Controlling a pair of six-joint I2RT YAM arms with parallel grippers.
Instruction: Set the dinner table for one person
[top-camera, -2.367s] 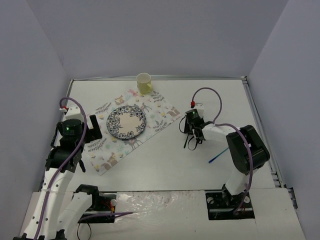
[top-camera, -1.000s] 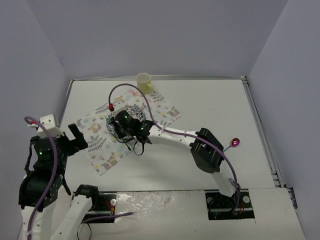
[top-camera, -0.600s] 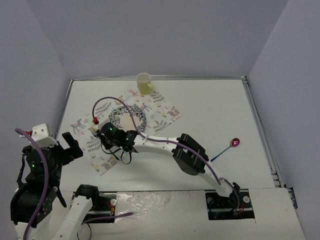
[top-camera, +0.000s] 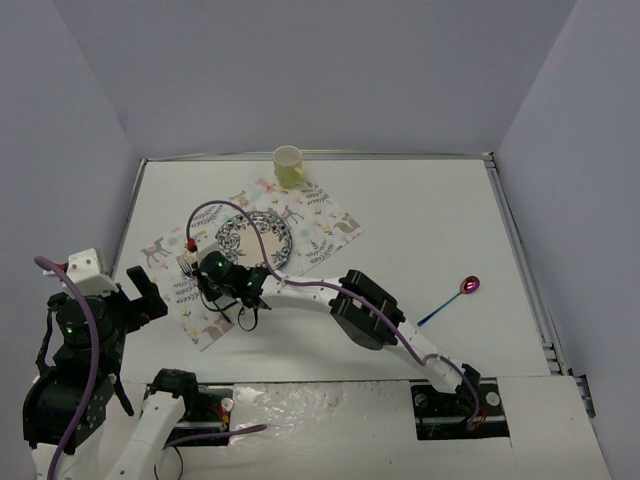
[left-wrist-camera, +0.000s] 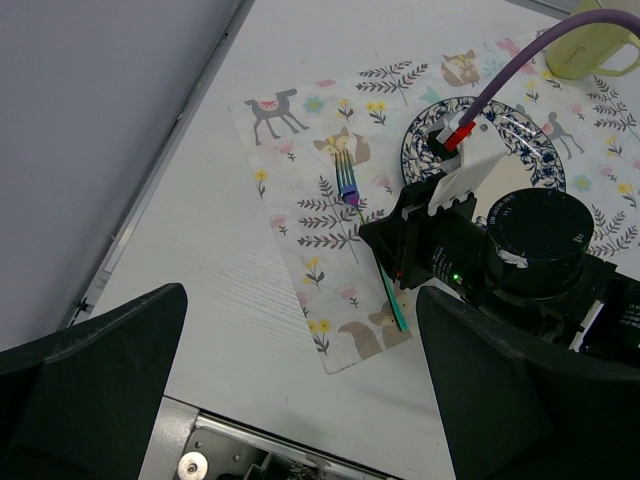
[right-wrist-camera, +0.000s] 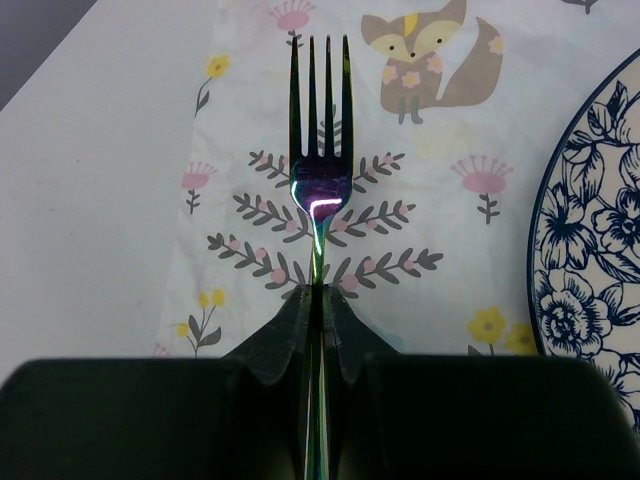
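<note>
The white dinner table (top-camera: 430, 215) carries a floral placemat (top-camera: 320, 225) with a blue patterned plate (top-camera: 255, 238) on it. My right gripper (top-camera: 208, 272) reaches far left over the mat's left part and is shut on an iridescent fork (right-wrist-camera: 318, 185) by its handle. The tines point away over the mat, left of the plate (right-wrist-camera: 600, 250). In the left wrist view the fork (left-wrist-camera: 347, 183) lies low along the mat, with its teal handle end past the gripper. My left gripper (left-wrist-camera: 300, 400) is open and empty, raised near the table's front left corner.
A yellow cup (top-camera: 288, 165) stands at the mat's far edge. A spoon (top-camera: 455, 297) with a purple bowl and blue handle lies on the table at the right. The table's metal rim (top-camera: 515, 230) and grey walls bound the space.
My right arm has swung from the right side across the plate to the mat's left part, with the fork in it. My left arm has drawn back to the near left.
</note>
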